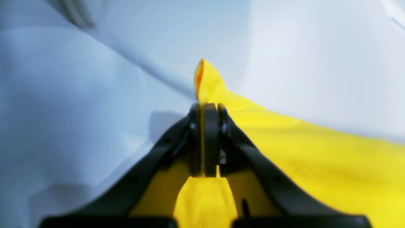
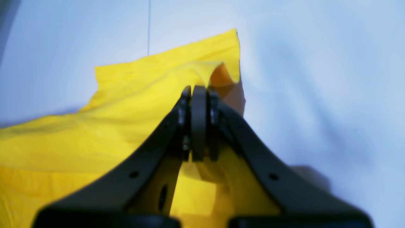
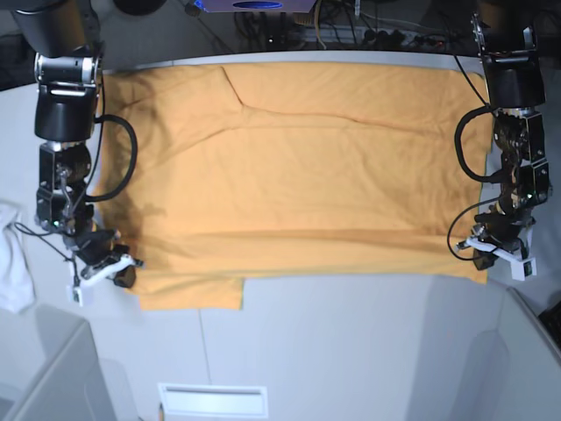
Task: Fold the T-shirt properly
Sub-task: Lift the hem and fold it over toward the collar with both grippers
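The light-orange T-shirt lies spread wide across the white table, with a fold line running near its front edge. A small flap sticks out at the front left. My right gripper is at the shirt's front left corner. The right wrist view shows it shut on a pinch of the shirt. My left gripper is at the front right corner. The left wrist view shows it shut on the shirt's edge, with a tuft of cloth poking past the tips.
A small white cloth lies at the table's left edge, beside the right arm. A white slotted panel sits at the front edge. Cables and gear run along the back behind the shirt.
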Available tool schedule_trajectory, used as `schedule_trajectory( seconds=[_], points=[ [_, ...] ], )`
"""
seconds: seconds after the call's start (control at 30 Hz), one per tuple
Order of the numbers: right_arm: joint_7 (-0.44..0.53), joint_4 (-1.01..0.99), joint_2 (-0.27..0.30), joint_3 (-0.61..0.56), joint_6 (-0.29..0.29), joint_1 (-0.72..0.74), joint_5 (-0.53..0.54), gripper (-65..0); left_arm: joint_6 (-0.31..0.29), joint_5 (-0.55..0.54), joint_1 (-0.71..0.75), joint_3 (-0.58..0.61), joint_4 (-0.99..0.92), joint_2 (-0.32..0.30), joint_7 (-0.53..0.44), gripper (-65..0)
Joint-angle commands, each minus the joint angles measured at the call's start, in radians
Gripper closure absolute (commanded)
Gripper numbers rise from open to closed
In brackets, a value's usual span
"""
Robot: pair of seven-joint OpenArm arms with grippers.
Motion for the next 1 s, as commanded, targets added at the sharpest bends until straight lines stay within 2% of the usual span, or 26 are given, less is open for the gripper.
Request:
schedule_trajectory(
  seconds=[0.0, 0.1, 0.3, 0.43, 0.67, 0.83, 0.97],
  points=[
    [0.017, 0.041, 0.017, 0.006, 0.009, 0.012, 0.011, 0.0, -0.007, -0.007, 0.004, -0.024, 0.051, -0.021, -0.011, 0.0],
    [-0.008, 0.105, 0.017, 0.017, 0.008, -0.035, 0.016, 0.0, -0.007, -0.007, 0.051, -0.043, 0.122, -0.021, 0.015, 0.0],
    [-0.141, 0.255, 0.009, 0.152, 0.008, -0.131, 0.016, 0.0, -0.007, -0.008, 0.134, -0.083, 0.226, -0.021, 0.044, 0.0],
    [-0.206, 0.354, -0.022, 0.215, 0.008, -0.197, 0.016, 0.0, -0.007, -0.01, 0.205, -0.139, 0.298, -0.021, 0.044, 0.0],
    [-0.312, 0.512, -0.077, 0.327, 0.009, -0.281, 0.016, 0.0, -0.007, -0.01, 0.289, -0.144, 0.379, -0.023, 0.044, 0.0],
    [-0.33, 0.596, -0.122, 0.39, 0.012, -0.358, 0.017, 0.0, -0.007, -0.01, 0.352, -0.144, 0.453, -0.023, 0.044, 0.0],
    [-0.364, 0.66, -0.125, 0.394, 0.012, -0.401, 0.017, 0.0, -0.007, -0.01, 0.384, -0.146, 0.494, -0.024, 0.044, 0.0]
  ],
)
